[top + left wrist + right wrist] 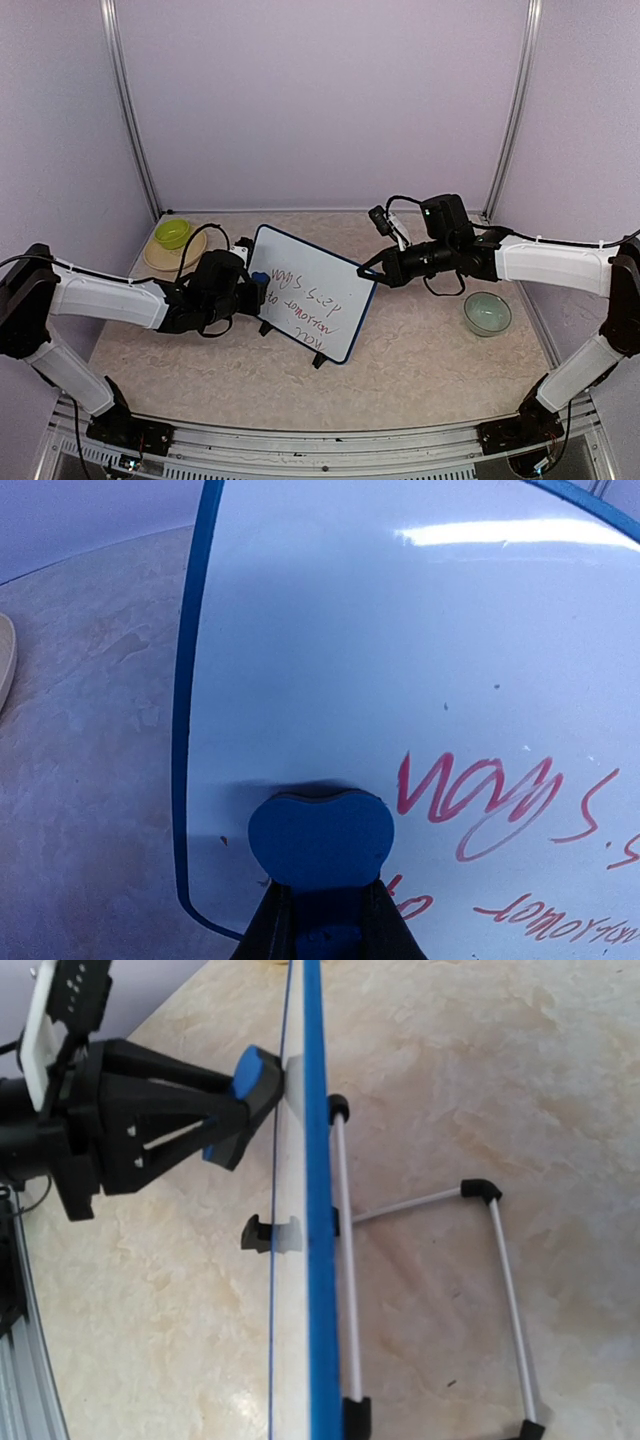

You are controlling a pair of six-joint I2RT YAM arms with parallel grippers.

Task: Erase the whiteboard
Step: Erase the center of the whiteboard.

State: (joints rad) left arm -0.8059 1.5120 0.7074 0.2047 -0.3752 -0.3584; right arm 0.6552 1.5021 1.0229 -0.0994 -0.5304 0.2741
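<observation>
Left wrist view: the left gripper pinches the blue eraser onto the whiteboard to wipe; the right gripper, closed, perhaps steadies its corner.

Left gripper clamps blue block, seemingly touching whiteboard beside red writing

Probably a robotics lab: 2 arms on a marbled table inside lilac panels and aluminium posts.

Whiteboard mid-table.
Block against its L part; bowl to R; 2nd bowl back-L, prob. on plate.
</observation>
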